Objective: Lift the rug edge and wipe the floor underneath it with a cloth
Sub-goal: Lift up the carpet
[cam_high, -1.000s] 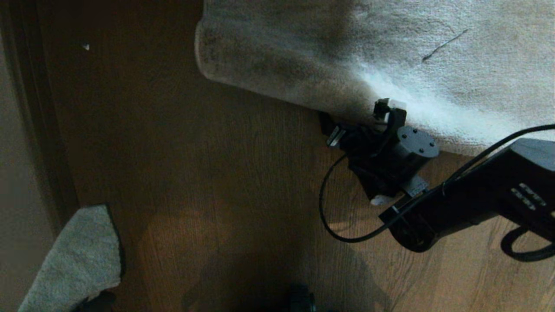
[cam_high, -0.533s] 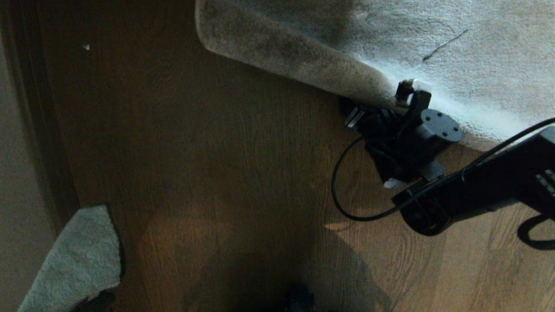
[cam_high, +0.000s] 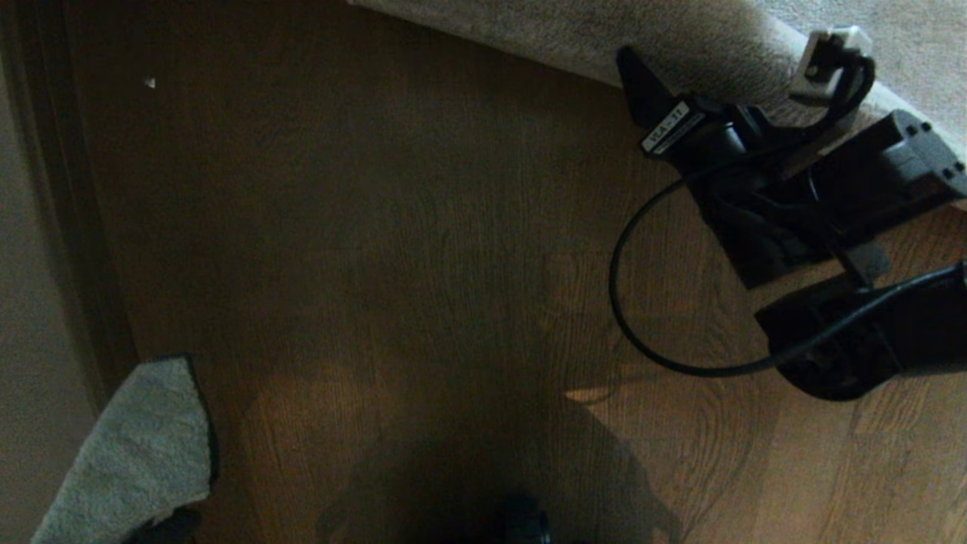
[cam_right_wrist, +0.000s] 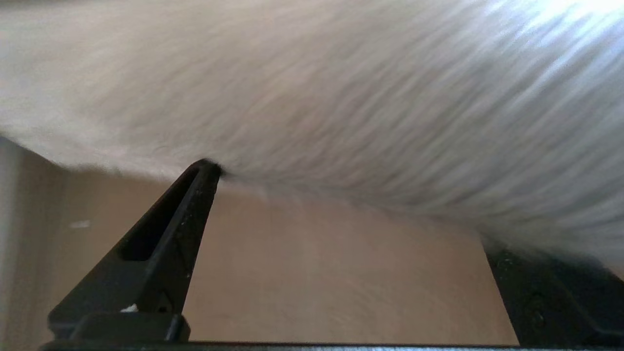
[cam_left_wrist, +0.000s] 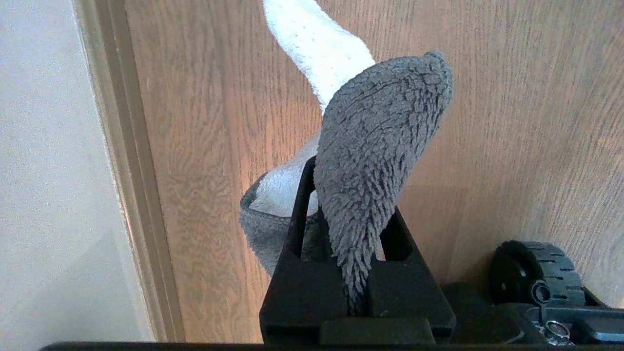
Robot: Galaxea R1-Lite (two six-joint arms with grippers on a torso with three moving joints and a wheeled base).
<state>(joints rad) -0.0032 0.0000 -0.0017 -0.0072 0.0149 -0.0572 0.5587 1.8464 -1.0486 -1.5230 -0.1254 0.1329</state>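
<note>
Over the last second my right gripper (cam_high: 736, 87) has pushed the rug edge (cam_high: 604, 45) back, rolling it away and baring more floor (cam_high: 393, 249) to wipe. Its jaws stand wide open, one fingertip (cam_right_wrist: 207, 168) against the pile, gripping nothing. My left gripper (cam_left_wrist: 353, 273), parked, is clamped on the cloth (cam_left_wrist: 380, 146).

Rug edge (cam_right_wrist: 341, 97) motion-blurred (pile unreadable); right tool (cam_right_wrist: 351, 214) 1 finger half hidden.
</note>
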